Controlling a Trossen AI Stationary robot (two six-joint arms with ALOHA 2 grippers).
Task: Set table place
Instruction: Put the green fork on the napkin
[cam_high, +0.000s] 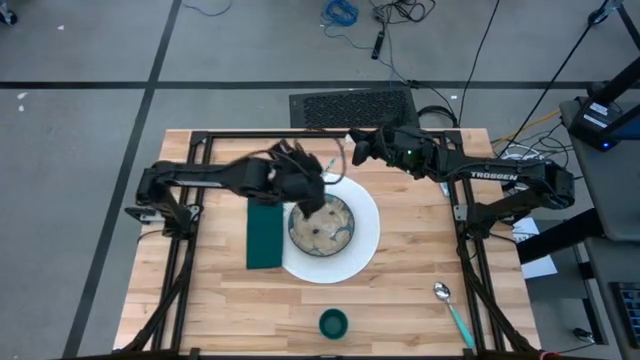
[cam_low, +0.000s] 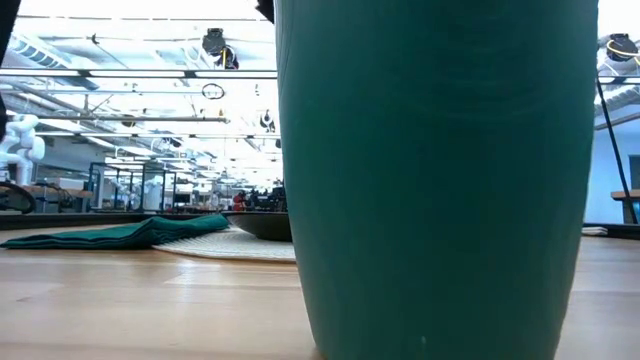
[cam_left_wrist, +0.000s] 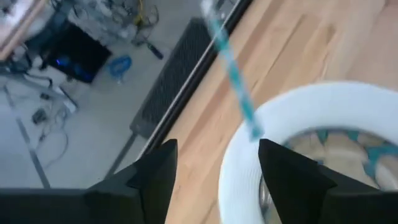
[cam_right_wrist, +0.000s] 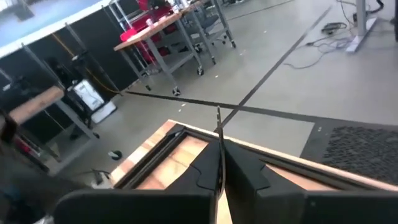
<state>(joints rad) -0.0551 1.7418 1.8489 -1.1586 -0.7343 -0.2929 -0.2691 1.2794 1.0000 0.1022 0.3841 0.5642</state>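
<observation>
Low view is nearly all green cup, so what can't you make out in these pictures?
- Low view: the cup hides most of the bowl and both arms.
- Right wrist view: the right tool is shut on a thin metal utensil seen edge-on; fork or knife, unclear.
- Left wrist view: beyond the open left tool, a teal handle is blurred and cut off by the edge.

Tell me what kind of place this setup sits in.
Most likely a robotics lab or workshop, not a dining room. Cables trail across a bare grey floor marked with dark tape lines, rolling workbenches stand beyond the table, and open ceiling trusses run overhead.
</observation>
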